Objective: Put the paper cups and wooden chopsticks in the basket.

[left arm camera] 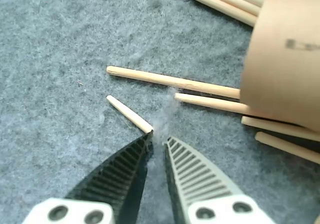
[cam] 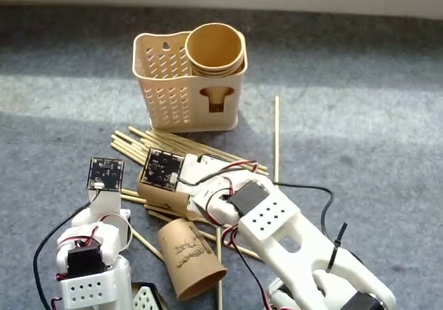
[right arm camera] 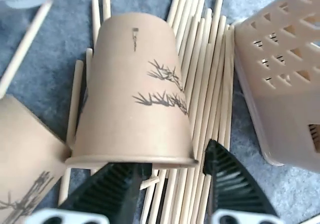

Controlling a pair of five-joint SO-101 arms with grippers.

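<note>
Thin wooden chopsticks (cam: 173, 146) strewn on grey bench (cam: 360, 130).
Right gripper (right arm camera: 175, 161) jaws spread at toppled brown paper cup (right arm camera: 135, 94) rim, perhaps touching; left gripper (left arm camera: 159, 138) jaws barely parted beside one stick (left arm camera: 129, 113); stacked cups (cam: 214, 47) in beige perforated basket (cam: 169, 92).

The high view is fixed above and behind both arms. It faces forward and down over the table (cam: 374, 123), with the basket (cam: 188, 81) at the far side. The left wrist view looks past the left gripper (left arm camera: 159, 136), close to the table. The right wrist view looks past the right gripper (right arm camera: 176, 156), from higher up. The right wrist view and the high view share the basket, the chopsticks (cam: 201, 147) and a lying cup (right arm camera: 135, 94).
</note>
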